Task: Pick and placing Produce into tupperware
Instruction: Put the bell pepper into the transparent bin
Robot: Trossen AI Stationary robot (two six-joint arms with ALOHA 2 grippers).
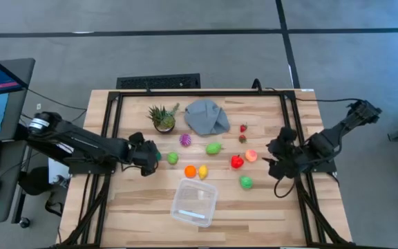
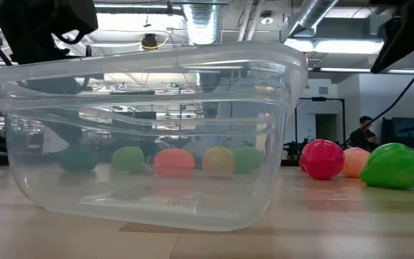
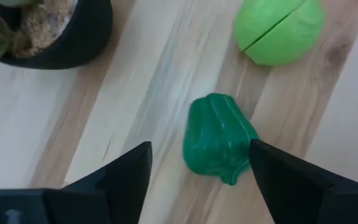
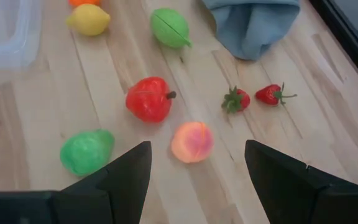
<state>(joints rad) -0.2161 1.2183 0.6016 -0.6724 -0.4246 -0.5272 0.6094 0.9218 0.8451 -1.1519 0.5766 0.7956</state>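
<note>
Here, seen from above, a wooden table [image 1: 144, 200] fills the middle of the frame. The left gripper [image 3: 197, 163] sits left of centre, its jaws apart around a dark green pepper [image 3: 218, 138]; one finger [image 3: 291, 180] seems to touch the pepper, though contact is hard to judge. A lime-green fruit [image 3: 279, 28] lies just beyond it, and a potted plant [image 1: 163, 117] stands above. The right gripper [image 4: 197, 162] hovers at right of centre, jaws open and empty, above a peach [image 4: 192, 142], a red apple [image 4: 148, 99] and a green pear [image 4: 86, 151]. Two strawberries [image 4: 253, 97] lie near a grey cloth [image 1: 206, 116] at upper centre. An orange [image 1: 190, 171] and a lemon [image 1: 202, 171] sit just above the clear tub [image 1: 194, 202] at lower centre, which looks empty. A purple fruit [image 1: 185, 140] lies by the plant.
</note>
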